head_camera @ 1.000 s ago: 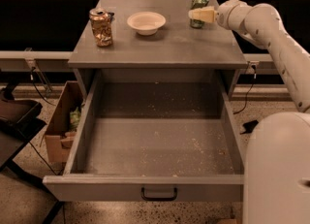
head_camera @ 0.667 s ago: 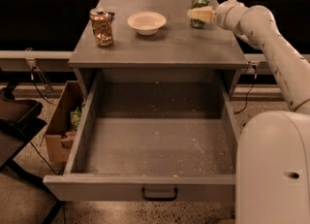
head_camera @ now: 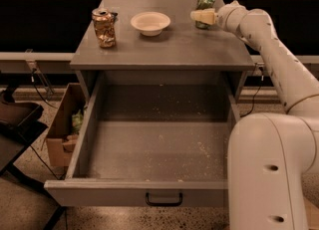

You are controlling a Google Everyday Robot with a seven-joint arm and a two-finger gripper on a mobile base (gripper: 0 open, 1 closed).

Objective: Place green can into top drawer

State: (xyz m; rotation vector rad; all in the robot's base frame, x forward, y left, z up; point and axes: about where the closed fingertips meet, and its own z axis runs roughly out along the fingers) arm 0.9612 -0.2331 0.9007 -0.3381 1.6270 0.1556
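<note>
Open top drawer [head_camera: 159, 149] below a grey tabletop [head_camera: 164, 50], with the robot arm [head_camera: 279, 59] reaching in from the right.

The gripper [head_camera: 202, 17] is at the rear right of the tabletop, against the lower half of the green can [head_camera: 206, 1]. The can stands upright there, close to the back edge and near the right edge. Whether the gripper is closed on the can cannot be told from this view.

Compared with a second ago, the gripper sits very slightly further left, while the can is in the same spot and has not lifted. The robot's white body [head_camera: 269, 174] has come further left into view and now covers more of the drawer's right front corner.

A white bowl [head_camera: 150, 23] rests mid-rear on the tabletop, well apart from the green can. An orange-gold can [head_camera: 103, 27] stands at the left front, near the left edge.

The drawer is pulled fully out, and its speckled floor is bare from wall to wall. Its front panel, with the dark handle [head_camera: 164, 200], lies nearest the camera. The tabletop's front edge overhangs the rear of the drawer, and open tabletop lies between that edge and the green can.

A cardboard box [head_camera: 62, 129] sits on the floor just beside the drawer's left wall.
</note>
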